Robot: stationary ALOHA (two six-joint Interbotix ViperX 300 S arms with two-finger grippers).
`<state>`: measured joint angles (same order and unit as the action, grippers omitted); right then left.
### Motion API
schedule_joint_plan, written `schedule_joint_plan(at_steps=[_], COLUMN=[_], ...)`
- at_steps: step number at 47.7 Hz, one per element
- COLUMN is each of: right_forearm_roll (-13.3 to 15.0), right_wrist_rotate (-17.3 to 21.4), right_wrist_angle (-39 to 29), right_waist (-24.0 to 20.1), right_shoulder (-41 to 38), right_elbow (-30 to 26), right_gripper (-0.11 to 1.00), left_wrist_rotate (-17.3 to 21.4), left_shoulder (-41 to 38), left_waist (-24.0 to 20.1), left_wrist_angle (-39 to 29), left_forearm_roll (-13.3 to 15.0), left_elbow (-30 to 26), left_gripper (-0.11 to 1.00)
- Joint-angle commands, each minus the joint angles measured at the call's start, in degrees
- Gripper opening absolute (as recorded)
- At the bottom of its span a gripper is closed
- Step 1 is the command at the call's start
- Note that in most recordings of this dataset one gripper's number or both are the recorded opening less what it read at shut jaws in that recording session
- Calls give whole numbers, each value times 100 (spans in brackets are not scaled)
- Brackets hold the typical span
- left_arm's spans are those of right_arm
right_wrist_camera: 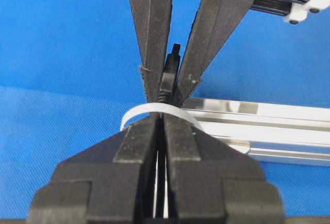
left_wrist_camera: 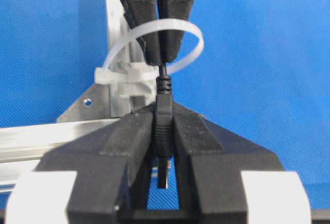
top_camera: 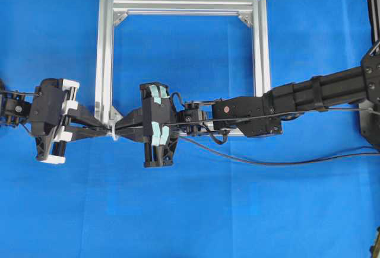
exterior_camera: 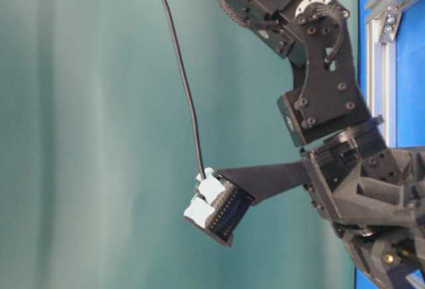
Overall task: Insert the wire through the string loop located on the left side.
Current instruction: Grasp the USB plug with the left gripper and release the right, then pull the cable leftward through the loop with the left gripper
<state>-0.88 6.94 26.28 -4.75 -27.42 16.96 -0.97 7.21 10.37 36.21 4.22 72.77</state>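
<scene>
Gripping wire (left_wrist_camera: 164,118) plug: left end effector (left_wrist_camera: 164,131) | right end effector (right_wrist_camera: 161,126) clamps wire at string loop (left_wrist_camera: 193,41)

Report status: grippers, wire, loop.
Left gripper shut on wire plug. Right gripper shut on wire, fingers through string loop. Nothing in the way.

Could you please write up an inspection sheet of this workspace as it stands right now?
Surface: blue cloth, bare around the frame.
Job's things: the wire's plug sits between the left tool's fingers; the string loop encircles the right tool's fingertips at the frame's corner.
Clutter: nothing seen.
Grippers: left tool shut on the plug; right tool shut on the wire, tips meeting the left's.
Cables: wire trails rightward across the cloth.
Surroundings: silver frame; teal backdrop.
</scene>
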Motion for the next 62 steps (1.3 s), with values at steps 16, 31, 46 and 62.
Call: schedule_joint_plan(at_steps=[16,31,46,62], right_forearm_roll=[9,-18,-26,-35], right_wrist_rotate=[26,44,44,53], right_wrist_angle=[-44,-396,-360,220], right_waist=[-35,-79,-202,-281], right_shoulder=[185,343,1028,2048], right_elbow=[-88,-35,747,2268], right_gripper=[0,62,92,92], left_wrist_rotate=[-9,-9,-26,-35], left_shoulder=[44,35,70,589], left_waist=[-44,-44,-53,-62], left_wrist_angle=[9,9,9,-18], left_forearm_roll=[9,9,18,18], left_elbow=[-44,-53,-26,272], left_gripper=[6,6,6,6])
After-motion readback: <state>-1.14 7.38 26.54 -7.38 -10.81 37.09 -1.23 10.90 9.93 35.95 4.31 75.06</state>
